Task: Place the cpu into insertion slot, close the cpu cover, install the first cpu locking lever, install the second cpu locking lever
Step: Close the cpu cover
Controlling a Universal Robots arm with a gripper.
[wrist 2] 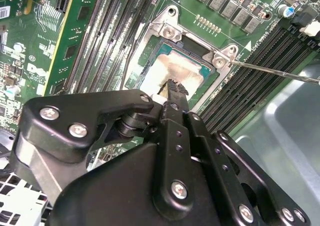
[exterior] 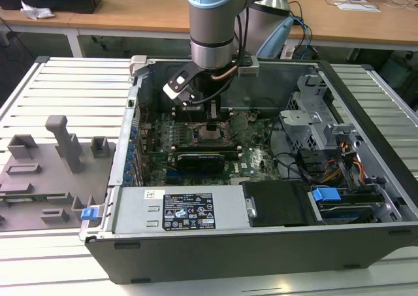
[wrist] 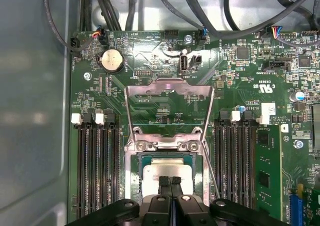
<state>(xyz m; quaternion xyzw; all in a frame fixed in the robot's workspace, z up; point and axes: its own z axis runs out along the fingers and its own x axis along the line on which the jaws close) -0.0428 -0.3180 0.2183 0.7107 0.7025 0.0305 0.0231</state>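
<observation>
Green motherboard [wrist: 240, 76] holds the cpu [wrist: 152, 176], partly hidden behind closed fingers [wrist: 165, 183].

A pale grey metal worktable [exterior: 72, 80] built of long parallel ribbed slats carries everything. A dark grey open computer tower case [exterior: 261, 247] lies on its side on the slats, covering the middle and the exterior view's right of the surface, with its open side facing up. Just beside it, on the exterior view's left, a flat grey plastic fixture plate [exterior: 46, 178] with several upright blocks rests on the table. Whether plate and case touch cannot be told. Bare slats show in front of the case and behind the plate.
</observation>
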